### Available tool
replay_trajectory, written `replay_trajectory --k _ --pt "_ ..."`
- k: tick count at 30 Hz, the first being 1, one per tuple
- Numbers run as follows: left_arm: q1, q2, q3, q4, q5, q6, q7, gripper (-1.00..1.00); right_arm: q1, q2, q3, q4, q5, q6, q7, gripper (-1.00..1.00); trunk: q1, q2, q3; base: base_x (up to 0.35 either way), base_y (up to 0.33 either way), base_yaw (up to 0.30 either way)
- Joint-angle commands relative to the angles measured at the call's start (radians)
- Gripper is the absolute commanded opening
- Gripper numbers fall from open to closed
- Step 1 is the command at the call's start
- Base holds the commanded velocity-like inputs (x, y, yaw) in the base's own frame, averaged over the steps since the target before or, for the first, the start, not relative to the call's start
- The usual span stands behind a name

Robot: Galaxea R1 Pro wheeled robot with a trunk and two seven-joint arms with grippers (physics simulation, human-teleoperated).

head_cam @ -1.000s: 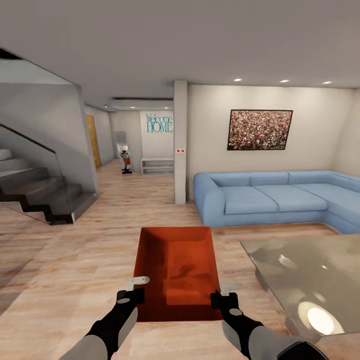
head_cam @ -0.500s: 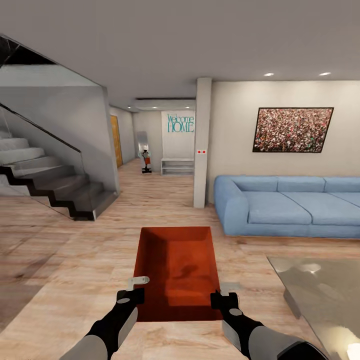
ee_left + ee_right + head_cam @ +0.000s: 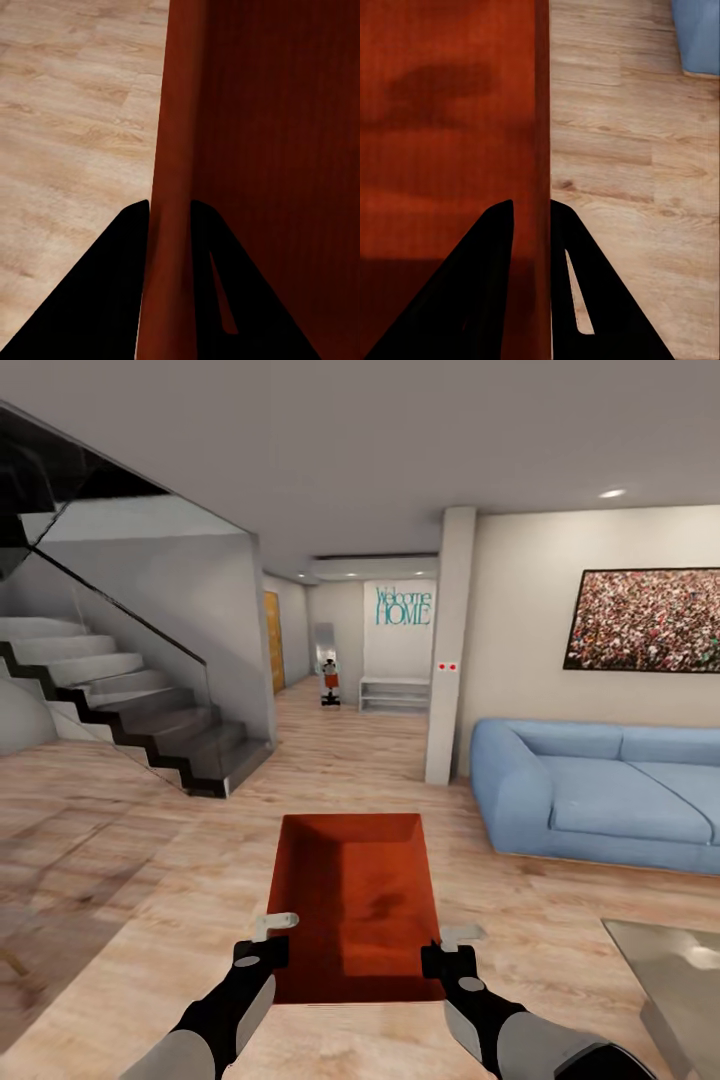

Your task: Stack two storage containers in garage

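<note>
One orange-red storage container [image 3: 355, 905] hangs in front of me above the light wood floor of the living room, open side up and empty. My left gripper [image 3: 270, 942] is shut on its left wall and my right gripper [image 3: 448, 948] is shut on its right wall. In the left wrist view the left gripper [image 3: 169, 217] has its two dark fingers on either side of the container wall [image 3: 176, 112]. The right wrist view has the right gripper [image 3: 532, 214] pinching the other wall, with the container's floor [image 3: 450, 112] beside it.
A blue corner sofa [image 3: 600, 800] stands at the right, with the corner of a glass coffee table [image 3: 680, 970] at the lower right. A dark staircase with a glass rail [image 3: 150, 720] rises at the left. Beside a white pillar [image 3: 450, 650], a hallway [image 3: 340, 720] leads away straight ahead.
The whole view has swung to the left: the staircase takes more of the picture, and the sofa and glass table have slid right. Both grippers keep the same hold on the container.
</note>
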Motion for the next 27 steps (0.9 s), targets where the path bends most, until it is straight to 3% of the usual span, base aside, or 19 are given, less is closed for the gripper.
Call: replay_trajectory --k 1,27 --pt "-0.001 0.046 0.016 -0.002 0.005 0.006 0.014 -1.00 0.000 0.000 -0.020 -0.002 0.012 0.001 0.002 -1.00 0.001 -0.001 -0.002 0.322 0.000 0.036" --pt "-0.001 0.046 0.016 -0.002 0.005 0.006 0.014 -1.00 0.000 0.001 -0.018 -0.002 0.021 0.003 0.001 -1.00 0.001 -0.001 -0.002 0.322 0.000 0.002"
